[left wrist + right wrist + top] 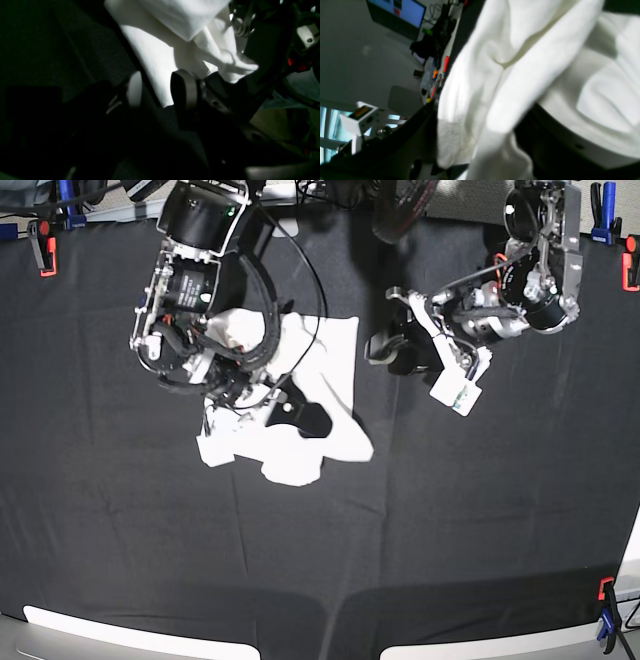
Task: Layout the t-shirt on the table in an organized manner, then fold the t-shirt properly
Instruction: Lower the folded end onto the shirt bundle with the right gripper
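T-shirt (330,360), a crumpled white cloth tee heaped beneath the right gripper (235,395), could be bunched tighter on the black-draped table (450,510) if dragged by loose folds; that gripper's jaws are buried in cloth and cannot be judged, while the left gripper (160,88), just beside the cloth's edge, is held apart with nothing clamped.

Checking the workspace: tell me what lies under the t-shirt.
Under the t-shirt lies only the black cloth of the table, bare all around the crumpled white heap. Whatever sits beneath the folds is covered; the right arm's hand hides part of it too.
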### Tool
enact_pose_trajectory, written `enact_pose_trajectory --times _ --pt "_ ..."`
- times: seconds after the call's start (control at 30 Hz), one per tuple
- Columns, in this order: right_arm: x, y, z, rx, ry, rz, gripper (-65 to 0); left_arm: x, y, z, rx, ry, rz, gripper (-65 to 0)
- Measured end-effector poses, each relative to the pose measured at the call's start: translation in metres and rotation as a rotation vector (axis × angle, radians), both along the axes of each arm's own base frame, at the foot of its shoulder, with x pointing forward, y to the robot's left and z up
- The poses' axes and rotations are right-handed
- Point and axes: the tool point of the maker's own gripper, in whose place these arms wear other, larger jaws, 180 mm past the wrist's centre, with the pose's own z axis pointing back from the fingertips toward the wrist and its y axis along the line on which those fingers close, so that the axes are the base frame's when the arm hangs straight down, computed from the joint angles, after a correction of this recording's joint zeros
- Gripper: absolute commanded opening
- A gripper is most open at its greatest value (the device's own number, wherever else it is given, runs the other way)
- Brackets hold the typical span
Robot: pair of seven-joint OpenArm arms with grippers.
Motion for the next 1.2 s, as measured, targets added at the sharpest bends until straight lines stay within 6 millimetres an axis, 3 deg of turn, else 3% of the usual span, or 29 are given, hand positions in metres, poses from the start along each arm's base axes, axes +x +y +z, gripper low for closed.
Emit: enact_pose_trajectory --times 0.17,0.3,0.47,0.6,0.73,0.9,1.0,1.1,1.2 --pt "0.007 -0.002 0.038 -0.108 -0.119 0.001 -40.0 0.000 0.000 0.000 0.000 0.000 0.000 -43.0" --pt "0.008 -0.003 0.082 -0.170 -0.247 -0.011 -40.0 0.000 0.000 0.000 0.000 0.000 0.000 -43.0" --pt "0.002 0.013 0.124 -0.213 -0.399 0.028 -40.0 0.000 0.000 0.000 0.000 0.000 0.000 -43.0" --pt "0.001 0.016 0.100 -0.354 -0.347 0.053 -40.0 0.000 0.000 0.000 0.000 0.001 0.000 -43.0" --pt "0.005 0.009 0.091 -0.426 -0.326 0.039 -40.1 0.000 0.000 0.000 0.001 0.001 -0.001 -43.0" --pt "0.010 -0.013 0.068 -0.622 -0.280 0.013 -40.1 0.002 0.004 -0.004 0.042 -0.006 0.000 -43.0" --pt "0.016 -0.039 0.063 -0.731 -0.296 -0.021 -40.1 0.014 0.015 -0.007 0.120 -0.015 0.041 -43.0" --pt "0.026 -0.071 0.065 -0.837 -0.319 -0.098 -40.1 0.037 0.026 0.015 0.142 -0.065 0.136 -43.0" --pt "0.037 -0.093 0.069 -0.869 -0.334 -0.183 -40.1 0.046 0.016 0.060 0.093 -0.205 0.139 -43.0"
